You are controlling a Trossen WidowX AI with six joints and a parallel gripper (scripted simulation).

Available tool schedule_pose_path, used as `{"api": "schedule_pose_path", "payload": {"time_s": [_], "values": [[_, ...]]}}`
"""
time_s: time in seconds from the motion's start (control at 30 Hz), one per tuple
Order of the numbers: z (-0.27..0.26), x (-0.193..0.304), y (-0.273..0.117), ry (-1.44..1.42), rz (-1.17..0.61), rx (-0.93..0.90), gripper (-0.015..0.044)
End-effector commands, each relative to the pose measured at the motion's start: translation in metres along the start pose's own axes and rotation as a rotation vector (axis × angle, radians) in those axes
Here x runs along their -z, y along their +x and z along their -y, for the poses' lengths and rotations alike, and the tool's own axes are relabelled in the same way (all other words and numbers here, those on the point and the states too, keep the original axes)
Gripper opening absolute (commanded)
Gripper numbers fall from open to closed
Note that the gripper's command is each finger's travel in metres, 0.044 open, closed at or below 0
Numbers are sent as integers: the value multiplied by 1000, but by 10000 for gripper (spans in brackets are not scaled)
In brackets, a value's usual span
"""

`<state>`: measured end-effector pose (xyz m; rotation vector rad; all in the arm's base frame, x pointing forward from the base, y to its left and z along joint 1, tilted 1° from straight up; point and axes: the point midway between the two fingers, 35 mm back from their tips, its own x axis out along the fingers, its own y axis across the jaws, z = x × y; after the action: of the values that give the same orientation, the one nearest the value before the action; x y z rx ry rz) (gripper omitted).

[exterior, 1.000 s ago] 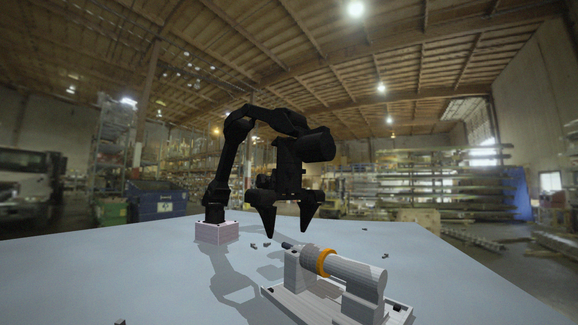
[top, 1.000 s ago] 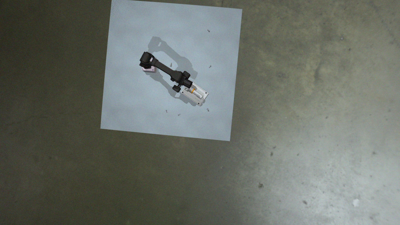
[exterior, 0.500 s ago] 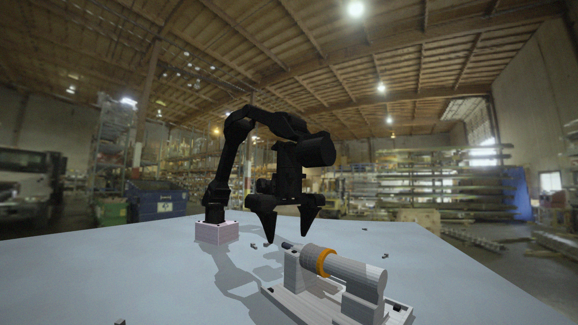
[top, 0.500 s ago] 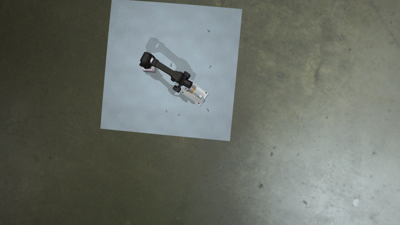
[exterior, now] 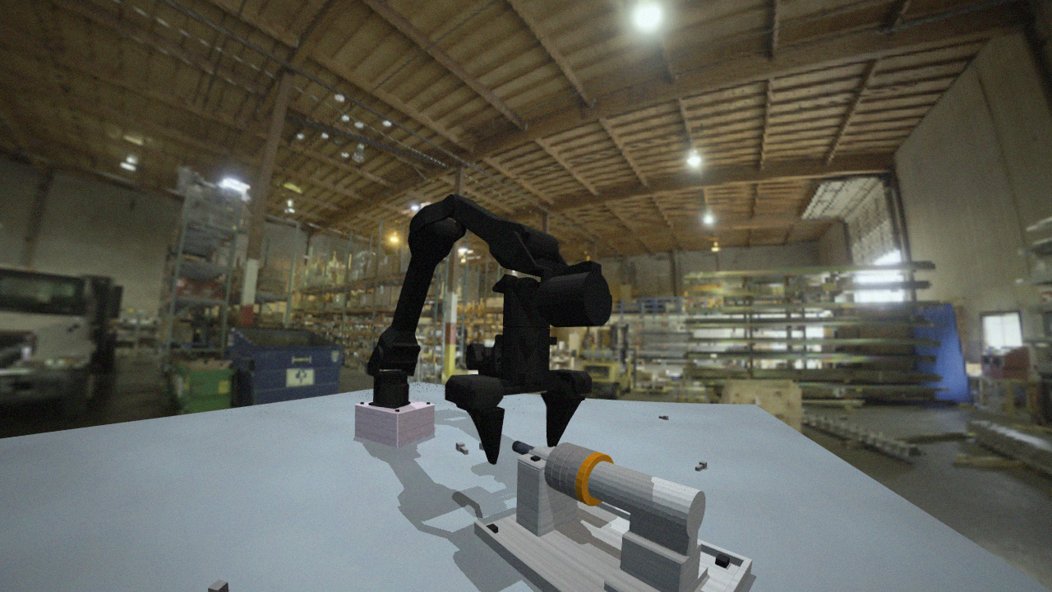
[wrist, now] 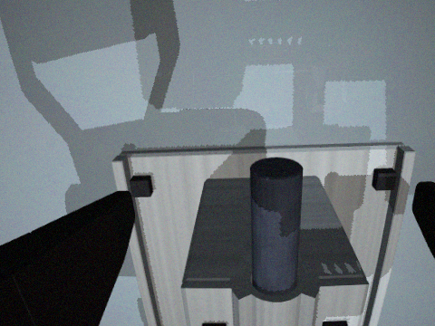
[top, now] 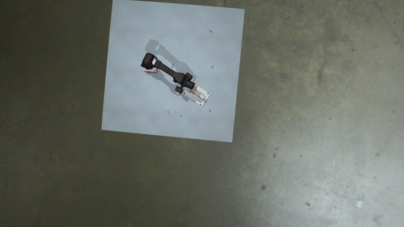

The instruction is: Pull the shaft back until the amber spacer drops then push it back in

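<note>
The shaft's dark blue end sticks out past the slotted support post. The amber spacer is on the assembly, against the big light housing block. Several grey spacers sit packed between it and the post. My gripper is open and points down. Its fingertips stand on either side of the shaft's end, apart from it in the wrist view, with nothing gripped. The shaft inside the spacers is hidden.
The fixture's base tray has raised rims and dark corner bolts. The pinkish block under the arm's base stands behind. Small grey pieces lie scattered on the pale blue table.
</note>
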<state>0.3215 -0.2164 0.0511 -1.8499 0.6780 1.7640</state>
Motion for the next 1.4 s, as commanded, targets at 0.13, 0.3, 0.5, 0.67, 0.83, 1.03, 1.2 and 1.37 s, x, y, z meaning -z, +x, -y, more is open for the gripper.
{"api": "schedule_pose_path", "payload": {"time_s": [0.13, 0.3, 0.5, 0.67, 0.83, 1.03, 1.2, 1.37], "values": [[1, -2, 9, -1, 12, 4, 440], [1, -2, 9, -1, 12, 4, 440], [1, -2, 9, -1, 12, 4, 440], [1, -2, 9, -1, 12, 4, 440], [1, -2, 9, -1, 12, 4, 440], [1, -2, 9, -1, 12, 4, 440], [1, -2, 9, -1, 12, 4, 440], [1, -2, 14, -1, 12, 4, 440]]}}
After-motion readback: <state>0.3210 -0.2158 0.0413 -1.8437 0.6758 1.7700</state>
